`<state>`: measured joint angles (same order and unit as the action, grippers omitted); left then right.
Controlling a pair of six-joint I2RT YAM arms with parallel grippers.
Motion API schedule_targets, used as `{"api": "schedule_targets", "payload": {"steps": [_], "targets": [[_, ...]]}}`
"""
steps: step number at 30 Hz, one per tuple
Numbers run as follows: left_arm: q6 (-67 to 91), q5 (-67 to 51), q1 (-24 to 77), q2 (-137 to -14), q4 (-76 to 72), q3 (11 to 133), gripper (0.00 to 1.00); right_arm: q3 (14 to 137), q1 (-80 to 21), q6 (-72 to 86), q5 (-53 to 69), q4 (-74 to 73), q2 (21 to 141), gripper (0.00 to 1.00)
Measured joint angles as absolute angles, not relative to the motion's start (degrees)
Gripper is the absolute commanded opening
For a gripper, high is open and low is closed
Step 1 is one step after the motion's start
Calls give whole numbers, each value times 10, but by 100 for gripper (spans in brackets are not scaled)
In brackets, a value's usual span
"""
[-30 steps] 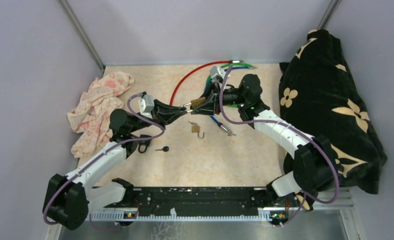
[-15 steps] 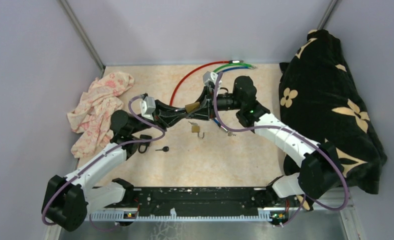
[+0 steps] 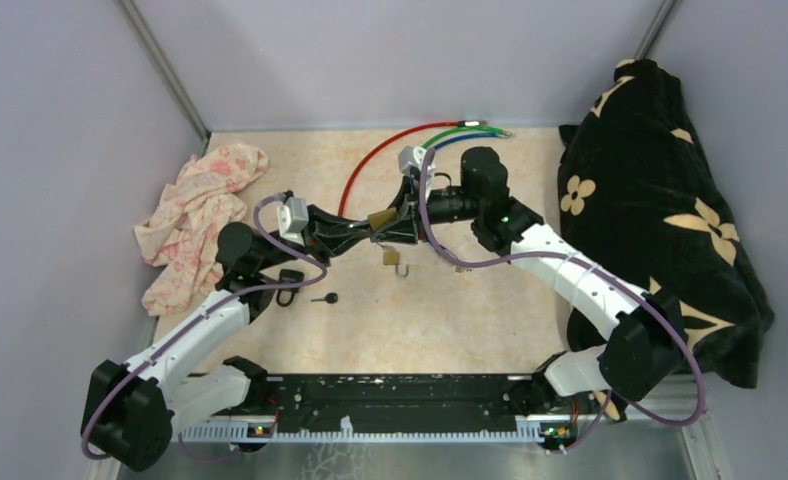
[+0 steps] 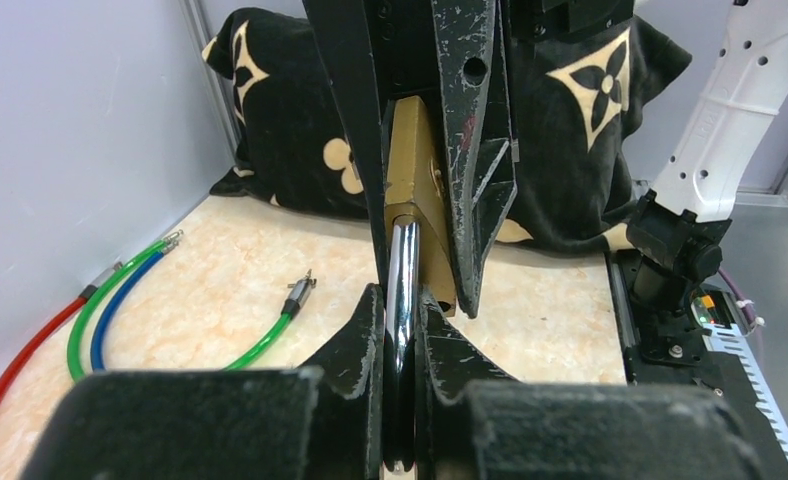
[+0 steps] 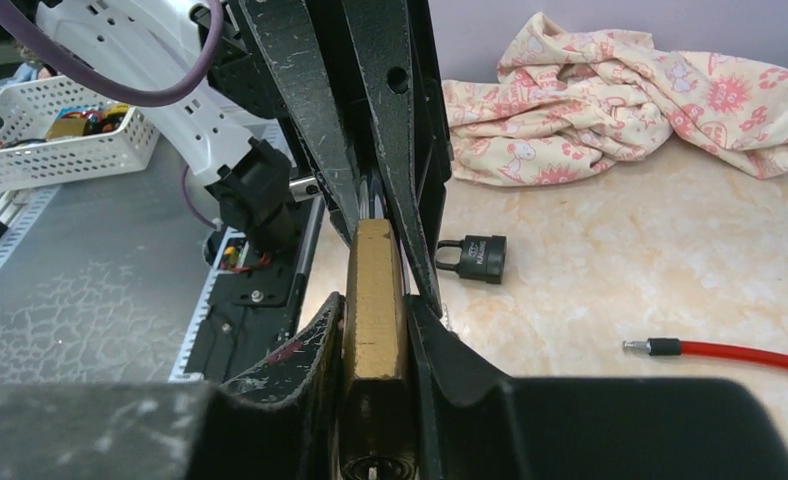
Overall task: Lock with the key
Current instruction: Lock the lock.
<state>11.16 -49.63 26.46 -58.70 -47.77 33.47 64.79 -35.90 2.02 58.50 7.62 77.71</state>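
**Top view.** The left gripper (image 3: 367,229) and right gripper (image 3: 390,220) meet mid-table with the brass padlock (image 3: 379,217) shared between them. Compared with 1.0 s ago, the joined pair has barely moved and the right gripper sits slightly lower in the view. The key (image 3: 324,298) lies untouched on the table (image 3: 490,310), at 7 o'clock from the held lock and in the same spot as before. A second brass padlock (image 3: 393,258) lies at 6 o'clock, and a black padlock (image 3: 289,289) is just beside the key.

**Left wrist.** My left fingers (image 4: 360,340) are pressed together on the steel shackle (image 4: 402,265). The right gripper's fingers clamp the brass body from 12 o'clock.

**Right wrist.** The right fingers (image 5: 310,345) pinch the brass body, with the keyway end at 6 o'clock.
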Motion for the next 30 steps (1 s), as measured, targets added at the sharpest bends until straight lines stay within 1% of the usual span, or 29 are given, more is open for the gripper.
{"api": "schedule_targets", "payload": {"steps": [1,2,4,5,6,8,11,13,15,16,21,23,24,26,30], "targets": [[110,-496,265,-585,-477,335,0,654,-359,11,585,62,777,36],[110,-496,265,-584,-475,335,0,661,-360,2,585,48,777,48],[108,-490,263,-583,-472,333,0,669,-360,-11,594,21,777,66],[108,-486,261,-583,-470,332,0,672,-361,-20,601,6,777,72],[108,-485,260,-583,-469,330,0,672,-361,-22,601,3,778,74],[108,-480,258,-583,-462,327,0,674,-359,-31,609,-20,776,75],[112,-499,260,-582,-460,326,0,675,-331,-50,583,-34,776,75],[114,-512,262,-582,-461,326,0,675,-310,-50,581,-38,776,71],[114,-515,263,-582,-461,326,0,675,-302,-49,580,-42,776,65],[115,-517,261,-582,-461,326,0,675,-302,-49,581,-42,776,64],[118,-523,261,-582,-461,326,0,677,-302,-42,609,-40,782,69],[119,-526,262,-582,-460,326,0,677,-303,-40,615,-39,785,68],[119,-526,262,-582,-459,326,0,677,-305,-40,615,-39,786,65],[119,-526,262,-582,-459,326,0,677,-309,-40,616,-31,786,56],[119,-523,262,-582,-458,326,0,676,-322,-31,624,-15,786,34]]}}
